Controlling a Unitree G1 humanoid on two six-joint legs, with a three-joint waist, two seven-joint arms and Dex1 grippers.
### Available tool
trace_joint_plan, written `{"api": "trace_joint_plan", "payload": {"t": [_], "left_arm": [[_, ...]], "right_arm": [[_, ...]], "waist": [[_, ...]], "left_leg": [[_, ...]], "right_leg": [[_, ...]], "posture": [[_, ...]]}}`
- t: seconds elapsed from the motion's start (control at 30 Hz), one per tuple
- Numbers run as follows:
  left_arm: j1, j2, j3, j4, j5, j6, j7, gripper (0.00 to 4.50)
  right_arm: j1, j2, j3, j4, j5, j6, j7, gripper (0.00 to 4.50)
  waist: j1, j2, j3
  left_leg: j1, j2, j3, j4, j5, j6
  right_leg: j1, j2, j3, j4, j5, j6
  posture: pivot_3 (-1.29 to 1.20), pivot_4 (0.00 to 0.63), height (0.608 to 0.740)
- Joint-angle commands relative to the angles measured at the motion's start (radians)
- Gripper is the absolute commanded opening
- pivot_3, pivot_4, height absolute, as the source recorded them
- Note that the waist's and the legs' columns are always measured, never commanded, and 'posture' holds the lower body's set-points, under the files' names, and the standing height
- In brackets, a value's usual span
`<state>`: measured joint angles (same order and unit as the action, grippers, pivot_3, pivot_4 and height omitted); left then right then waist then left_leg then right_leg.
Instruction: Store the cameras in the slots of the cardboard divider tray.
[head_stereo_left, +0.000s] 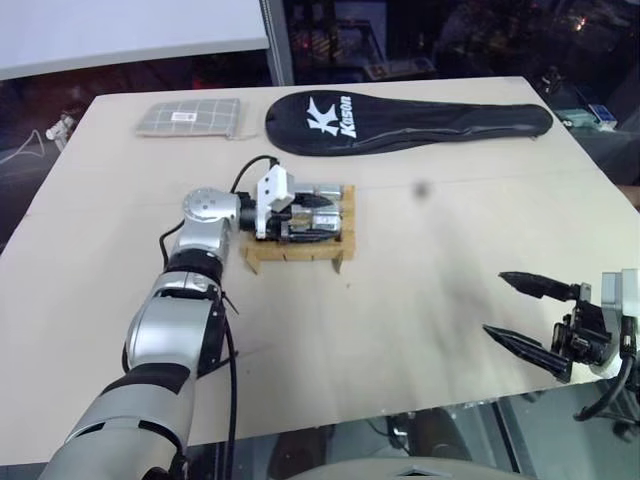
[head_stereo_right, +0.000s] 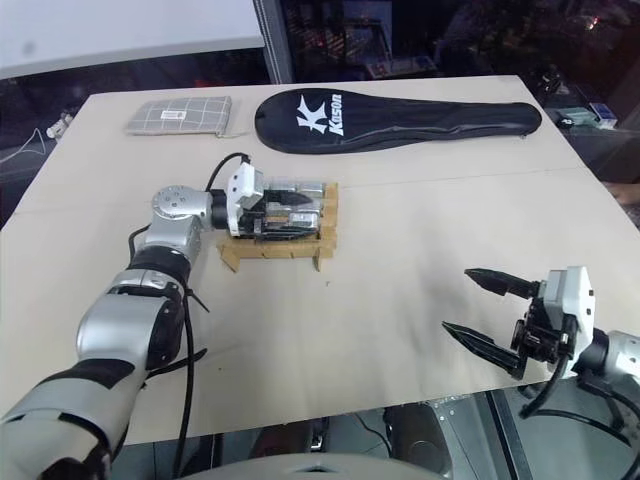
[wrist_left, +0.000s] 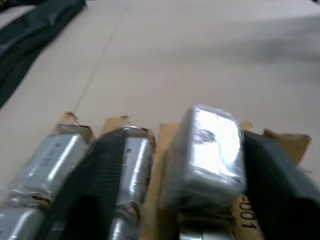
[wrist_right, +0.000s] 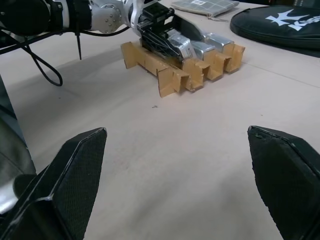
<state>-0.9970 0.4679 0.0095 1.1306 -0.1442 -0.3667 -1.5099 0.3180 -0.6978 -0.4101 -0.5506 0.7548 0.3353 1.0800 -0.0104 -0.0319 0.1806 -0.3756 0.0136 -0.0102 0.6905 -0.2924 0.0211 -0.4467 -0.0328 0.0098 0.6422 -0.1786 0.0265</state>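
Left gripper (head_stereo_right: 283, 212): I have it over the cardboard divider tray (head_stereo_right: 322, 250), pointing sideways across the slots. Its black fingers (wrist_left: 280, 185) stand on either side of a silver camera (wrist_left: 212, 150) that sits tipped in a slot. From the wrist view the fingers look spread apart rather than clamped, though I cannot tell for sure whether one pad touches the block.

Right gripper (head_stereo_right: 492, 315): parked near the table's (head_stereo_right: 400, 230) front edge, well apart from the tray, fingers wide and empty.

Task things: the tray lies mid-table, in front of the black racket cover (head_stereo_right: 400, 120); other cameras (wrist_left: 55, 155) lie in neighbouring slots.

Step in hand: I judge this as letting the camera go into its slot.

Doing it well: I would lift straight away from the tray so neither finger drags the tilted block or catches a cardboard strip.

Risk: the camera looks not fully seated; a sideways pull could tip it out or shift the light tray.
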Motion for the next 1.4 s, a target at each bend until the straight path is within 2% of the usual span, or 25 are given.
{"api": "trace_joint_plan", "payload": {"t": [0.03,0.13,0.5,1.13,1.23,1.33,1.37,1.4], "left_arm": [[0.009,0.045,0.042,-0.054,-0.059,0.079,-0.083,4.42],[0.031,0.063,0.047,-0.088,-0.072,0.127,-0.104,4.42],[0.095,0.069,-0.035,-0.198,-0.096,0.053,-0.105,4.42],[0.041,0.047,-0.058,-0.141,-0.034,-0.102,-0.1,4.42],[0.033,0.045,-0.063,-0.128,-0.01,-0.114,-0.087,3.61],[0.028,0.049,-0.073,-0.118,0.011,-0.124,-0.101,2.29],[0.025,0.05,-0.074,-0.115,0.018,-0.129,-0.1,1.7],[0.022,0.051,-0.078,-0.111,0.028,-0.135,-0.092,1.35]], "right_arm": [[0.007,0.006,-0.013,-0.014,0.003,-0.028,-0.002,4.5],[0.005,0.01,-0.001,-0.009,-0.003,-0.035,-0.002,4.5],[-0.049,-0.006,0.024,0.033,-0.013,-0.035,0.014,4.5],[-0.018,0.009,0.031,0.008,-0.02,-0.052,-0.018,4.5],[-0.014,0.007,0.028,0.005,-0.013,-0.048,-0.015,4.5],[-0.008,0.009,0.023,-0.001,-0.007,-0.054,-0.007,4.5],[-0.005,0.009,0.023,-0.006,-0.004,-0.055,-0.007,4.5],[-0.004,0.01,0.022,-0.008,-0.003,-0.055,-0.009,4.5]], "waist": [[-0.003,0.0,0.0],[-0.002,0.0,0.0],[0.002,0.0,0.0],[0.001,0.0,0.0],[0.001,0.0,0.0],[0.001,0.0,0.0],[0.001,0.0,0.0],[0.001,0.0,0.0]], "left_leg": [[0.0,0.0,0.0,0.0,0.0,0.0],[0.0,0.0,0.0,0.0,0.0,0.0],[0.0,0.0,0.0,0.001,0.0,0.0],[0.0,0.0,0.0,0.001,0.0,0.0],[0.0,0.0,0.0,0.001,0.0,0.0],[0.0,0.0,0.0,0.001,0.0,0.0],[0.0,0.0,0.0,0.001,0.0,0.0],[0.0,0.0,0.0,0.001,0.0,0.0]], "right_leg": [[0.0,0.0,0.0,0.0,0.0,0.0],[0.0,0.0,0.0,0.0,0.0,0.0],[0.0,0.0,0.0,0.0,0.001,-0.001],[0.0,0.0,0.0,0.0,0.0,0.0],[0.0,0.0,0.0,0.0,0.0,0.0],[0.0,0.0,0.0,0.0,0.0,0.0],[0.0,0.0,0.0,0.0,0.0,0.0],[0.0,0.0,0.0,0.0,0.0,0.0]], "posture": [[0.0,0.15,0.74],[0.0,0.15,0.74],[0.0,0.15,0.74],[0.0,0.15,0.74],[0.0,0.15,0.74],[0.0,0.15,0.74],[0.0,0.15,0.74],[0.0,0.15,0.74]]}}
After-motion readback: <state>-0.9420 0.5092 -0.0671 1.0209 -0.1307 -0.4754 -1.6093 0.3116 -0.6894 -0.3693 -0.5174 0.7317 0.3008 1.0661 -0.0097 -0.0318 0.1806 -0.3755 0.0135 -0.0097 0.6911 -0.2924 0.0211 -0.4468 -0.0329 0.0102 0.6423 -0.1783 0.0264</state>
